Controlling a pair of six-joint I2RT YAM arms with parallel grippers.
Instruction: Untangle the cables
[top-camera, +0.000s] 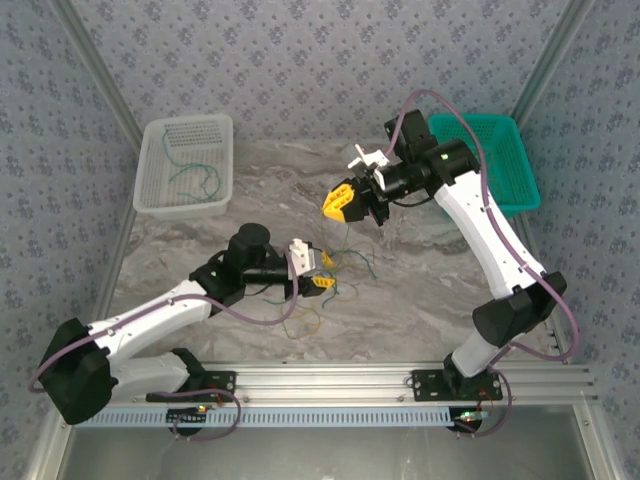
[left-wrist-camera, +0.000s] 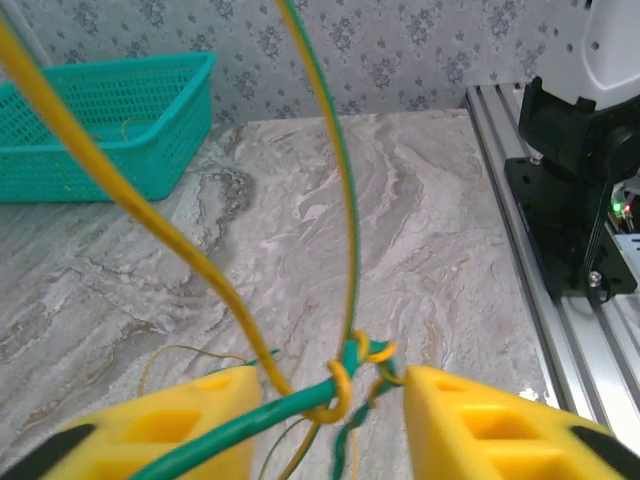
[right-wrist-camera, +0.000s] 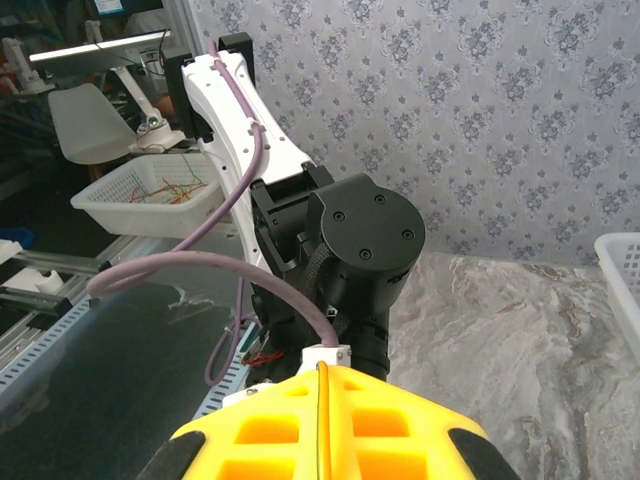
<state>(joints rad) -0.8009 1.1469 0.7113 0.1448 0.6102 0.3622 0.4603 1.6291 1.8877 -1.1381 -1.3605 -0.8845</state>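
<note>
The white left arm (top-camera: 150, 315) stretches from the near left corner of the marbled surface (top-camera: 420, 290) toward its middle. Its yellow-fingered left tool (top-camera: 321, 271) sits well above the surface with jaws apart. The white right arm (top-camera: 495, 240) rises from the near right edge and elbows back leftward. It carries the right tool (top-camera: 338, 201) raised, its fingers pressed together on a thin yellow cable (right-wrist-camera: 321, 420).
</note>
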